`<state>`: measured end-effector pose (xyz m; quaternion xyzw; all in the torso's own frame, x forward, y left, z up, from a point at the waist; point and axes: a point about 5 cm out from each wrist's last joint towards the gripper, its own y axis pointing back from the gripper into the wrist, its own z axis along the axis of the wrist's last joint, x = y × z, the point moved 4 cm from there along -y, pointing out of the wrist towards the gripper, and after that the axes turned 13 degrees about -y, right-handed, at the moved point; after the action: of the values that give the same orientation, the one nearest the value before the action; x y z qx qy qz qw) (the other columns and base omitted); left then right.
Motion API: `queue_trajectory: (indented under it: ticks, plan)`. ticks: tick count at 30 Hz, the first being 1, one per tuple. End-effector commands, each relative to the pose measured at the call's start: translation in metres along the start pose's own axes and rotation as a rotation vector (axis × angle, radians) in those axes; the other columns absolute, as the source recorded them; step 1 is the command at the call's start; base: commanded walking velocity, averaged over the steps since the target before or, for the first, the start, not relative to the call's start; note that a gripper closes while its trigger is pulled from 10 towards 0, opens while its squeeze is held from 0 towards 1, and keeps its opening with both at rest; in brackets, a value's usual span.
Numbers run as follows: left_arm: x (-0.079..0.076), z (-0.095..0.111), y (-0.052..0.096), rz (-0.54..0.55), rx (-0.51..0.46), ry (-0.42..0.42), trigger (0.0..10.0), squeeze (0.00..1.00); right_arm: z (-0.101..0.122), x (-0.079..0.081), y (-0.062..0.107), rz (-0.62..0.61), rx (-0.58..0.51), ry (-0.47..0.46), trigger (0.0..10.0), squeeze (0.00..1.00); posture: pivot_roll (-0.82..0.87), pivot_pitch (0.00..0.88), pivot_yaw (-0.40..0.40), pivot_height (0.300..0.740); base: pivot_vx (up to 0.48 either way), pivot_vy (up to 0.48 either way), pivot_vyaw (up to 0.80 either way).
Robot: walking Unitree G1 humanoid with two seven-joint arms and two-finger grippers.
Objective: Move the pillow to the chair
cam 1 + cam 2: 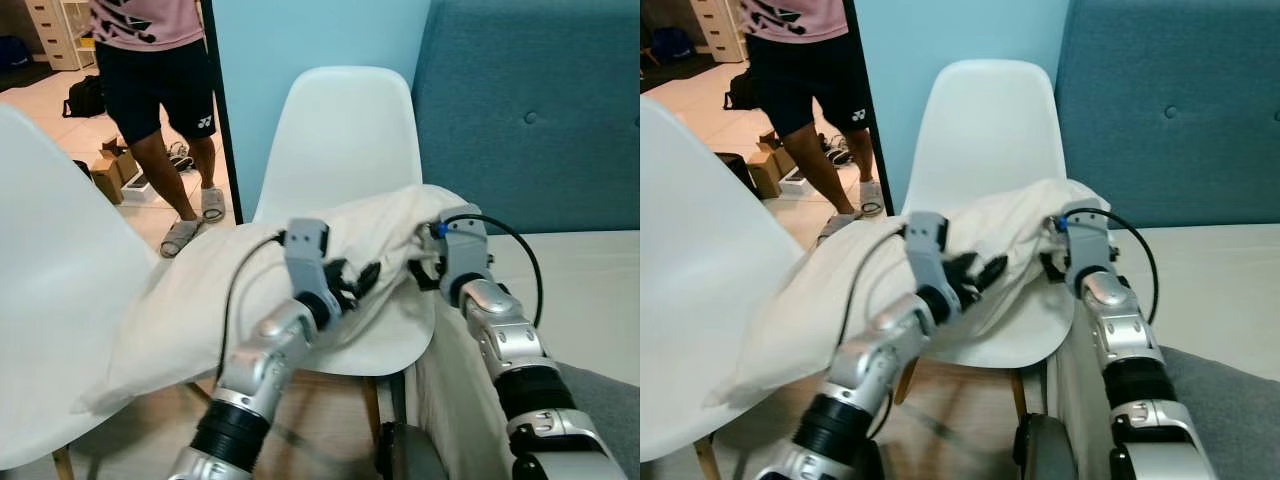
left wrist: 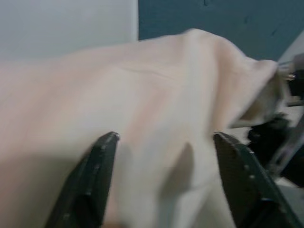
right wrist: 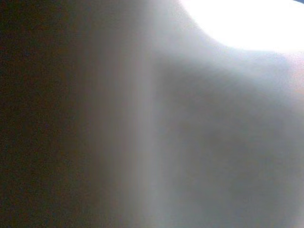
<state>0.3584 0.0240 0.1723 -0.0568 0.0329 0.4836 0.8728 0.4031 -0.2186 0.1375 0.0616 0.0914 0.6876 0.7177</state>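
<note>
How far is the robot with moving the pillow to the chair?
Mostly done: the cream pillow already lies across the seat of the white chair. In hand: the left hand, fingers open, and the right hand are both at the pillow. Left: one end droops off the seat toward the nearer white chair, so seat it fully and withdraw.

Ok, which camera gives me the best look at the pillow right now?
Left eye view: the whole pillow shows draped across the white chair, reaching well left of the left gripper. Right eye view matches. Left wrist view shows a close patch between open fingers; right wrist view is a blur.
</note>
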Motion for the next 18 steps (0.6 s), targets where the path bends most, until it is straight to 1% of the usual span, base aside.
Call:
queue_trajectory:
  ticks: [1,2,3,4,5,6,7,8,9,10,11,12,13,14,15,16,17,18]
  plan:
    - [0.013,0.005,0.007,0.046,-0.003,-0.036,10.0,1.00,0.008,0.004,-0.002,0.009,-0.022,0.017,10.0,0.00,0.06,0.000,-0.025,0.537,0.000,0.000,0.00]
    - [0.023,0.015,0.010,0.086,-0.031,-0.084,10.0,1.00,0.011,0.005,-0.002,0.018,-0.037,0.013,10.0,0.00,0.06,0.000,-0.026,0.537,0.000,0.000,0.00]
    - [0.036,0.033,0.016,0.146,-0.077,-0.150,10.0,1.00,0.014,0.006,-0.002,0.028,-0.051,0.003,10.0,0.00,0.06,0.000,-0.029,0.537,0.000,0.000,0.00]
    - [0.036,0.033,0.016,0.146,-0.077,-0.150,10.0,1.00,0.014,0.006,-0.002,0.028,-0.051,0.003,10.0,0.00,0.06,0.000,-0.029,0.537,0.000,0.000,0.00]
    - [0.056,0.066,0.029,0.241,-0.158,-0.284,10.0,1.00,0.017,0.006,-0.002,0.035,-0.062,-0.003,10.0,0.00,0.06,0.000,-0.031,0.537,0.000,0.000,0.00]
    - [0.056,0.066,0.029,0.241,-0.158,-0.284,10.0,1.00,0.017,0.006,-0.002,0.035,-0.062,-0.003,10.0,0.00,0.06,0.000,-0.031,0.537,0.000,0.000,0.00]
    - [0.062,0.079,0.035,0.272,-0.189,-0.349,10.0,1.00,0.017,0.006,-0.002,0.037,-0.062,-0.004,10.0,0.00,0.06,0.000,-0.031,0.537,0.000,0.000,0.00]
    - [0.065,0.088,0.041,0.292,-0.198,-0.406,10.0,1.00,0.016,0.005,-0.002,0.036,-0.057,-0.001,10.0,0.00,0.07,0.000,-0.035,0.537,0.000,0.000,0.00]
    - [0.065,0.088,0.041,0.292,-0.198,-0.406,10.0,1.00,0.016,0.005,-0.002,0.036,-0.057,-0.001,10.0,0.00,0.07,0.000,-0.035,0.537,0.000,0.000,0.00]
    - [0.066,0.097,0.049,0.290,-0.195,-0.518,10.0,1.00,0.016,0.006,-0.003,0.039,-0.051,0.001,10.0,0.00,0.07,0.000,-0.036,0.537,0.000,0.000,0.00]
    - [0.063,0.096,0.056,0.253,-0.152,-0.652,10.0,1.00,0.014,0.008,-0.003,0.053,-0.041,0.004,10.0,0.00,0.08,0.000,-0.035,0.537,0.000,0.000,0.00]
    - [0.060,0.090,0.062,0.213,-0.102,-0.747,10.0,1.00,0.012,0.011,-0.004,0.065,-0.034,0.006,10.0,0.00,0.08,0.000,-0.036,0.537,0.000,0.000,0.00]
    - [0.060,0.090,0.062,0.213,-0.102,-0.747,10.0,1.00,0.012,0.011,-0.004,0.065,-0.034,0.006,10.0,0.00,0.08,0.000,-0.036,0.537,0.000,0.000,0.00]
    - [0.057,0.080,0.067,0.165,-0.040,-0.816,10.0,1.00,0.012,0.014,-0.004,0.078,-0.032,0.009,10.0,0.00,0.08,0.000,-0.036,0.537,0.000,0.000,0.00]
    - [0.057,0.063,0.074,0.122,0.054,-0.854,10.0,1.00,0.012,0.017,-0.004,0.093,-0.031,0.012,10.0,0.00,0.08,0.000,-0.035,0.537,0.000,0.000,0.00]
    - [0.057,0.063,0.074,0.122,0.054,-0.854,10.0,1.00,0.012,0.017,-0.004,0.093,-0.031,0.012,10.0,0.00,0.08,0.000,-0.035,0.537,0.000,0.000,0.00]
    - [0.057,0.042,0.084,0.085,0.156,-0.872,10.0,1.00,0.012,0.021,-0.004,0.108,-0.033,0.014,10.0,0.00,0.09,0.000,-0.034,0.537,0.000,0.000,0.00]
    - [0.056,0.026,0.093,0.059,0.234,-0.872,10.0,1.00,0.012,0.023,-0.004,0.120,-0.031,0.016,10.0,0.00,0.09,0.000,-0.035,0.537,0.000,0.000,0.00]
